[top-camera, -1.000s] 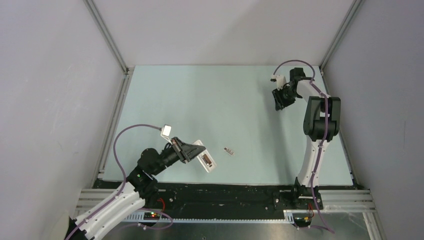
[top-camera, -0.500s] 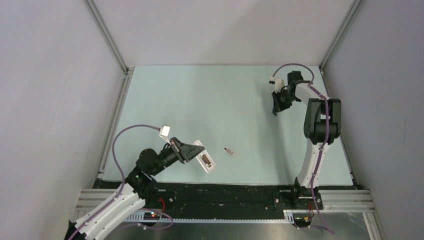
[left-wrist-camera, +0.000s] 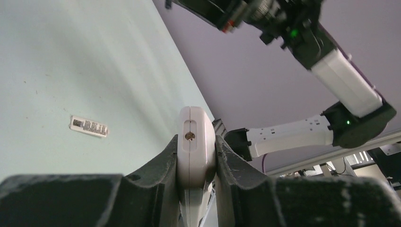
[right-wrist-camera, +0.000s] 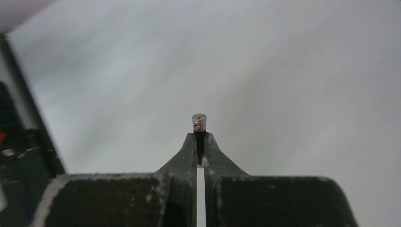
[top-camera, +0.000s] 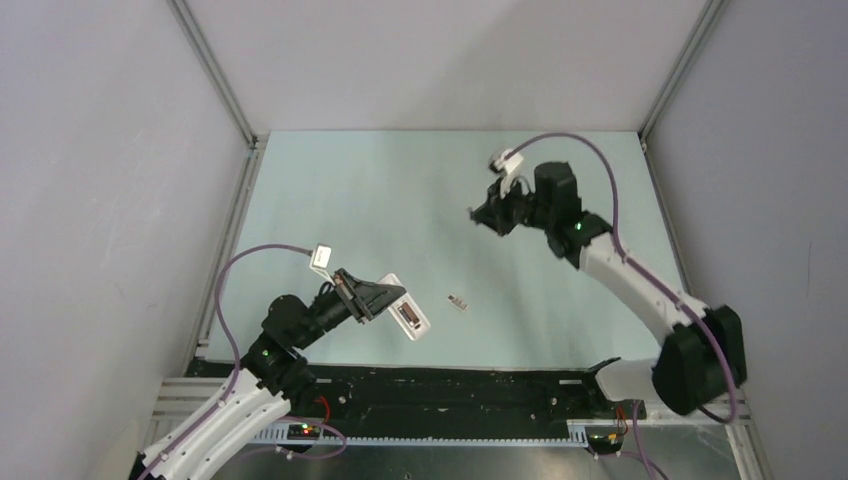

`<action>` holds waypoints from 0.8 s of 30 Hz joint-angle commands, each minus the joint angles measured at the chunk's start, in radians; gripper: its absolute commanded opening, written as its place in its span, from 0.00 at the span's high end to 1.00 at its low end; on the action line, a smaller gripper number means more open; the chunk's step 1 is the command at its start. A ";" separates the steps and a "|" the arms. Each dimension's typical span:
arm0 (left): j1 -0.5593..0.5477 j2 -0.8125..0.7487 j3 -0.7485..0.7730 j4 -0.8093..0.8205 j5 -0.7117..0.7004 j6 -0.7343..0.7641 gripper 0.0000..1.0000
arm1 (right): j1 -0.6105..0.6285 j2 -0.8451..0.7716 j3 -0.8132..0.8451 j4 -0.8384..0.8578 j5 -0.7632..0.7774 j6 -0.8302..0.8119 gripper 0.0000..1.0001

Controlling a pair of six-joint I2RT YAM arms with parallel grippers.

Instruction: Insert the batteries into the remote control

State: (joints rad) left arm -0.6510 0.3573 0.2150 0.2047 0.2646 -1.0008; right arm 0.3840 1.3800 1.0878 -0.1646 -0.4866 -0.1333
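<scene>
Where the two arms are bolted down, a black rail (top-camera: 450,390) runs along the near edge of the pale green counter (top-camera: 400,200). The counter is boxed in by plain grey walls (top-camera: 450,60), with metal posts (top-camera: 215,70) rising at the far corners. Nearest, at the front left, the left fingers (left-wrist-camera: 163,158) pinch the white remote control (top-camera: 408,318) by its broad front and back faces. They hold it over the counter with one end jutting toward the middle; whether it touches the surface cannot be told. Just to its right and apart from it, a small flat plate (top-camera: 458,302) with dark printed marks lies on the bare surface. Farther back, right of centre, the right arm (top-camera: 620,270) reaches leftward across the counter. The right fingers (right-wrist-camera: 189,146) are pressed almost together on a battery (right-wrist-camera: 199,123), a thin cylinder whose metallic end sticks out past the fingertips. It is carried in the air, well apart from the remote control, with only blurred pale surface behind it.
</scene>
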 commanded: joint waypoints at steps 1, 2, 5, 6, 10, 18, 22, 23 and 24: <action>0.007 -0.014 0.062 -0.039 -0.019 0.013 1.00 | 0.145 -0.155 -0.164 0.275 0.012 0.136 1.00; 0.008 -0.016 0.065 -0.049 -0.020 0.010 1.00 | 0.189 -0.210 -0.192 0.303 0.032 0.168 1.00; 0.007 -0.036 0.075 -0.065 -0.026 -0.002 1.00 | 0.272 -0.321 -0.318 0.410 0.056 0.167 1.00; 0.008 -0.040 0.077 -0.070 -0.027 -0.005 1.00 | 0.317 -0.374 -0.335 0.412 0.074 0.146 1.00; 0.007 -0.051 0.097 -0.079 -0.021 0.000 1.00 | 0.447 -0.511 -0.433 0.445 0.091 0.076 1.00; 0.007 -0.064 0.138 -0.081 0.030 -0.005 1.00 | 0.657 -0.694 -0.555 0.496 0.090 -0.017 1.00; 0.007 -0.065 0.182 -0.080 0.068 0.015 1.00 | 0.727 -0.729 -0.584 0.501 0.076 -0.086 1.00; 0.008 -0.069 0.198 -0.080 0.084 0.035 1.00 | 0.738 -0.732 -0.586 0.501 0.074 -0.096 1.00; 0.007 -0.074 0.205 -0.080 0.090 0.046 1.00 | 0.756 -0.737 -0.594 0.504 0.070 -0.099 1.00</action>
State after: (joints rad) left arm -0.6491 0.3042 0.3447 0.0959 0.2920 -1.0004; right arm 1.0889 0.6666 0.5098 0.2775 -0.4084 -0.1608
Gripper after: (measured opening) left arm 0.299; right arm 0.024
